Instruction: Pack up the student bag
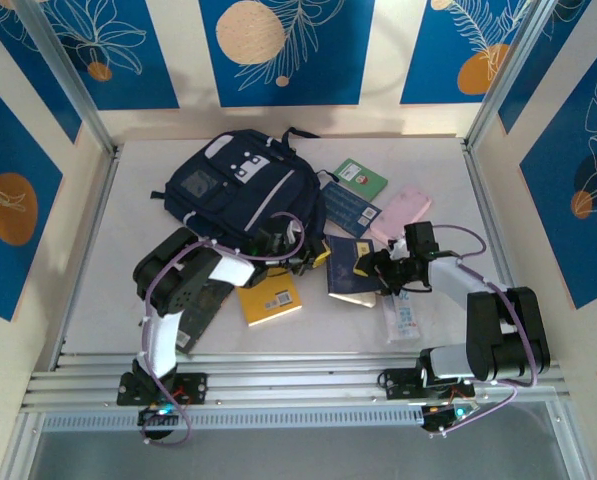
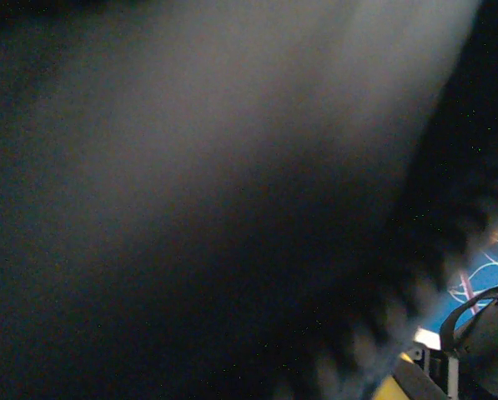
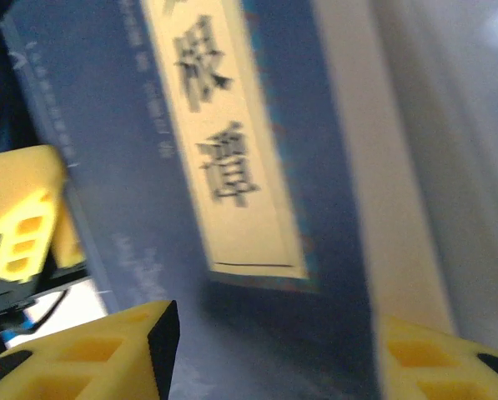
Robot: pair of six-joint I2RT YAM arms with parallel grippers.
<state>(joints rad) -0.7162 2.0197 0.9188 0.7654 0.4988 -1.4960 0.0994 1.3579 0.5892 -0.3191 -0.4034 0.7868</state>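
Observation:
The navy student bag [image 1: 240, 183] lies at the back left of the table, white patches up. My left gripper [image 1: 306, 256] is pressed against the bag's near right edge. In the left wrist view dark blurred fabric [image 2: 190, 217] hides its jaws. A dark blue book with a cream title label [image 3: 232, 150] lies flat just right of the bag [image 1: 348, 272]. My right gripper [image 1: 371, 268] hovers low over it, open [image 3: 274, 354], with its yellow fingers [image 3: 107, 354] on either side of the cover and not clamping it.
A yellow book [image 1: 269, 297] lies in front of the bag. A green book [image 1: 362, 177], a blue booklet [image 1: 350, 208] and a pink case [image 1: 400, 213] sit at the back right. A white packet [image 1: 404, 320] lies near the right arm's base.

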